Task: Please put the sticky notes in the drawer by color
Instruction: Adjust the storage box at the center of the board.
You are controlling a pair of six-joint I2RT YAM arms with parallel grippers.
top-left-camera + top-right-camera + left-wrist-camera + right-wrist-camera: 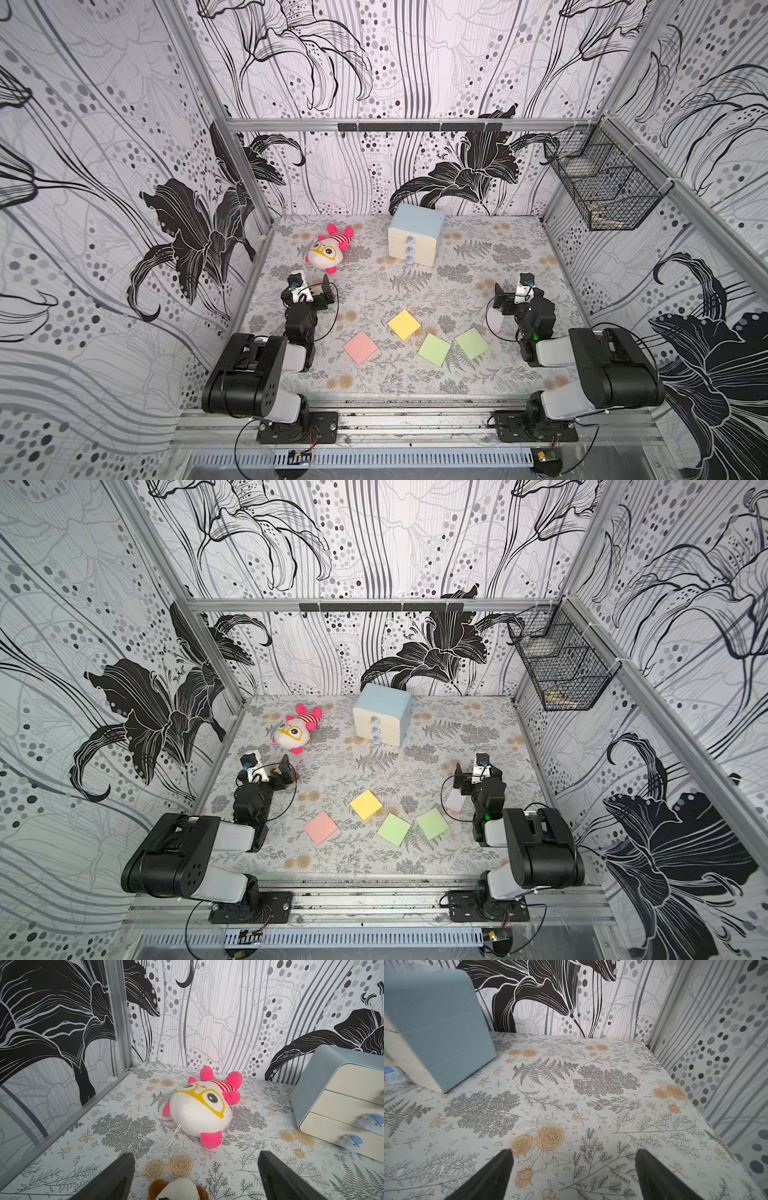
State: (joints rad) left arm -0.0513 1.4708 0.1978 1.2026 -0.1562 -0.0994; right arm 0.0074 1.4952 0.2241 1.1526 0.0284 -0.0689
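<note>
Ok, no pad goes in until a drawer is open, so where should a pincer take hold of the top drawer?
Likely by its small blue knob, the only part standing out from the flat cream front of the top drawer. Come from the front, the side facing the arms, pinch the knob across and pull straight out. The chest stands slightly turned, so square up first.

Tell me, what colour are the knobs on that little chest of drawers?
Pale blue knobs on cream drawers, clearest in the left wrist view.
</note>
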